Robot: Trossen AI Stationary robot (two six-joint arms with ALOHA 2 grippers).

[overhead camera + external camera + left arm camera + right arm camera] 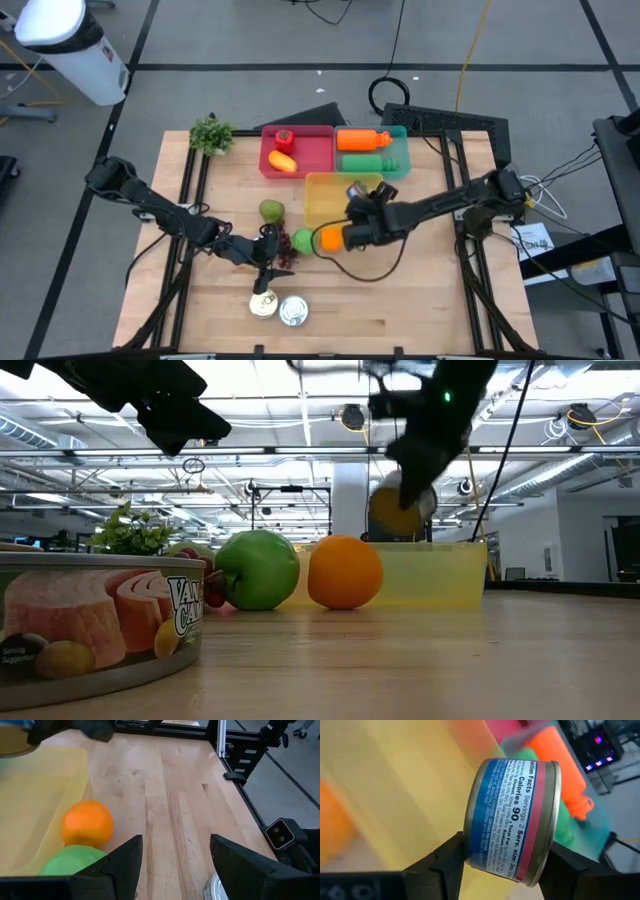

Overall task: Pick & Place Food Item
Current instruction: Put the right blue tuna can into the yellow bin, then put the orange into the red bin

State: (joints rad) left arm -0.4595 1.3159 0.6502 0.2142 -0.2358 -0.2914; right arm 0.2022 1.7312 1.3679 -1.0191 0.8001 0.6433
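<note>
Above the yellow bin [325, 190], right end effector [507, 862] clamped on a can [512, 820] — carried, not yet dropped. Left end effector [175, 865] gaping, empty — orange [328, 239], apple [271, 210], two tins [279, 308] left on the table [400, 300]

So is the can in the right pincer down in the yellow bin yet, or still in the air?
In the air. The right pincer grips the can above the yellow bin.
</note>
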